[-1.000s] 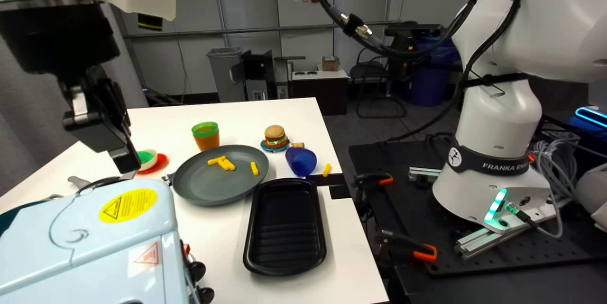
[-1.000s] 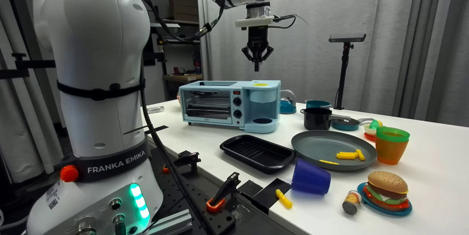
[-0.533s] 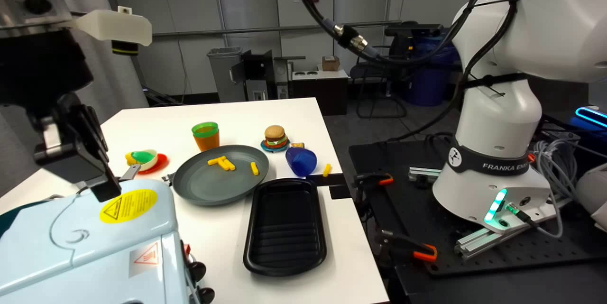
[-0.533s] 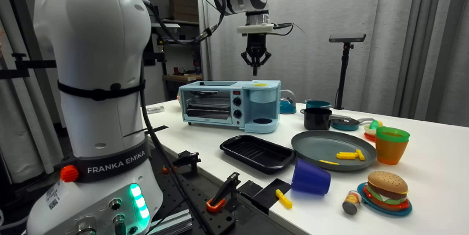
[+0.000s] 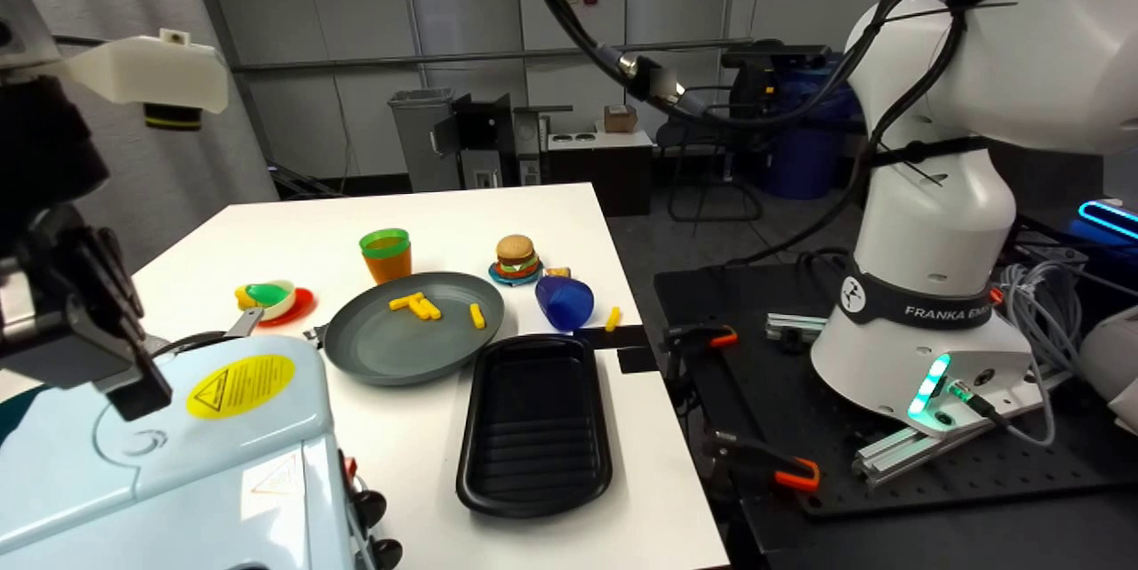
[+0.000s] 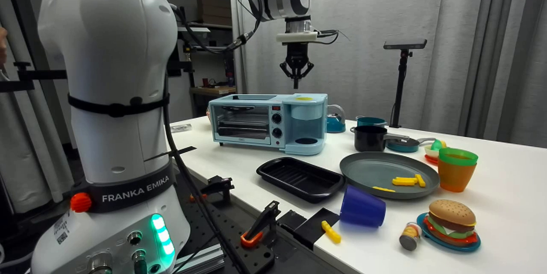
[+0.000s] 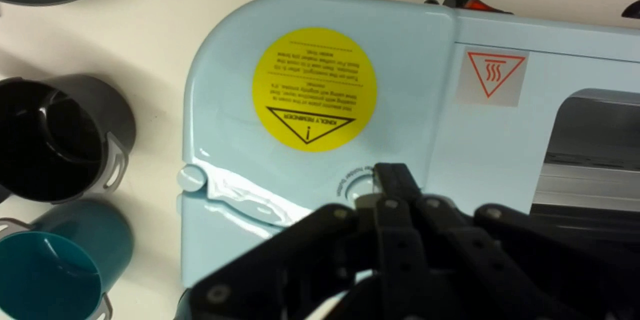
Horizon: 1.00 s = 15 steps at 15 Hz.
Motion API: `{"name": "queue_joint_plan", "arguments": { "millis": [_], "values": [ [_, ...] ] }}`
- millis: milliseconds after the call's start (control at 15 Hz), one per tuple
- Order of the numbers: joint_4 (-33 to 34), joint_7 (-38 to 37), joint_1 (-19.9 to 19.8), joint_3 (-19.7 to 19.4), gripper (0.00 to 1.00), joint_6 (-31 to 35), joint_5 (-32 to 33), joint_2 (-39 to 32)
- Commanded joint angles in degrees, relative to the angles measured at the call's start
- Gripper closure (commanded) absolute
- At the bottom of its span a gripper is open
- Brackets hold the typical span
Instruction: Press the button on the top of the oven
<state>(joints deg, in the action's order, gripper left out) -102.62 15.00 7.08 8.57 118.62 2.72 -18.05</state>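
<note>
The light-blue oven point(image 6: 318, 99) stands on the white table with a coffee-maker section at one end; its top also shows in an exterior view point(image 5: 204, 499) and in the wrist view point(image 7: 400, 70). A round button point(image 7: 361, 187), ringed by small print, lies in the top near the yellow sticker point(image 7: 315, 85); the button shows in an exterior view too point(image 5: 147, 442). My gripper point(image 7: 391, 165) is shut and empty, with its fingertips together. In the wrist view it hides the button's right and lower parts. In an exterior view my gripper point(image 6: 295, 86) is a little above the oven top, apart from it.
A black tray point(image 5: 533, 428) and a grey pan point(image 5: 413, 348) lie in front of the oven. A black pot point(image 7: 112, 105) and a teal pot point(image 7: 107, 235) stand beside it, with a blue kettle point(image 6: 335, 126). A hand point(image 6: 2, 47) shows at an exterior view's edge.
My gripper has moved left and down in both exterior views, from near the yellow sticker's far side to above the button area. It stays shut. The oven has not moved.
</note>
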Motion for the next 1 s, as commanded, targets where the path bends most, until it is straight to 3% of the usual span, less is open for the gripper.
{"name": "queue_joint_plan", "arguments": {
  "millis": [0,600,933],
  "values": [
    [3.7,0.8,0.5,0.1,1.0,-2.0,0.9,-1.9],
    [4.7,0.8,0.0,-0.5,1.0,-1.5,0.8,-5.1],
    [1.6,4.4,-2.9,-2.2,1.0,2.6,0.8,-9.6]
  ]
}}
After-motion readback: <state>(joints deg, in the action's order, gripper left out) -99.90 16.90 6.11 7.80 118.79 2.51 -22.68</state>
